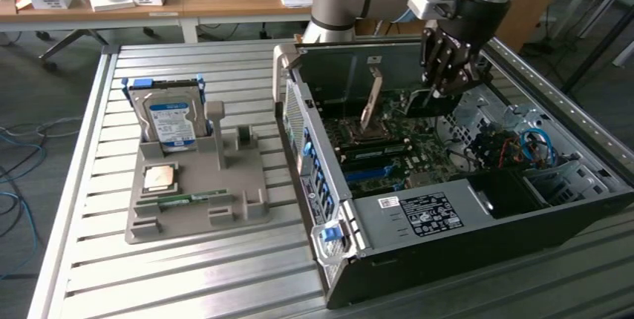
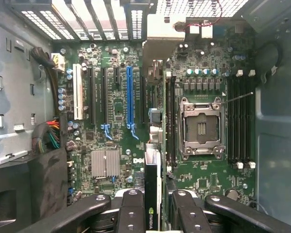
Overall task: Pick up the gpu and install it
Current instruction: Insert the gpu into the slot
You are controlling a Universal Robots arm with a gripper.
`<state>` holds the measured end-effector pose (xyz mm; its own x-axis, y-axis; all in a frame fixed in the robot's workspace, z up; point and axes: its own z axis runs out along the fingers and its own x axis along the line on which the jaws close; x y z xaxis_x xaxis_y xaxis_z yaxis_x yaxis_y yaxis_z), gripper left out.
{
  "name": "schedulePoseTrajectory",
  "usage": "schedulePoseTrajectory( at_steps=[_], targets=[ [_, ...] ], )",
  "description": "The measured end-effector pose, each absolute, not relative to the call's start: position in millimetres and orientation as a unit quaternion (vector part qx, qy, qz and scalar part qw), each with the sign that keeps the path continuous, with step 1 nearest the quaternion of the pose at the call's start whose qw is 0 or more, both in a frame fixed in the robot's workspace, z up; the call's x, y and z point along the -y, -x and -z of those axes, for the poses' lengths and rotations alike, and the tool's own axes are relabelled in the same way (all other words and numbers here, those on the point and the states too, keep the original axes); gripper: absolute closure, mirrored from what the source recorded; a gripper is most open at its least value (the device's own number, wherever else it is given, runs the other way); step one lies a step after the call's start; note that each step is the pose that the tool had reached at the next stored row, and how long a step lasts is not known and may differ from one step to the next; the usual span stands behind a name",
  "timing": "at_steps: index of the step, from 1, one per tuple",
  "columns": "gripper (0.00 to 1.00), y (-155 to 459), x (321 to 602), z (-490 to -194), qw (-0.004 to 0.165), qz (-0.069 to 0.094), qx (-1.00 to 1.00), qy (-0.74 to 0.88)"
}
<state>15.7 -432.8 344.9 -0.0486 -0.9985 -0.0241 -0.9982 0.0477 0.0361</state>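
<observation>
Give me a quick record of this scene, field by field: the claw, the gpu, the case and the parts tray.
claw: shut on the gpu, over the open computer case
gpu: held edge-on above the motherboard, not seated in any slot
blue slot: empty
tray: on the table, at the exterior view's left of the case
on tray: hard drive standing upright, RAM stick standing on its long edge
</observation>
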Motion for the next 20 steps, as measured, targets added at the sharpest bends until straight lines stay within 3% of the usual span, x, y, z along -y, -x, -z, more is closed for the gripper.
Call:
schedulePoseTrajectory(
  at_steps=[20],
  targets=[
    [0.73, -12.2, 437.6, -344.9, 0.004, 0.021, 0.724, -0.690]
  ],
)
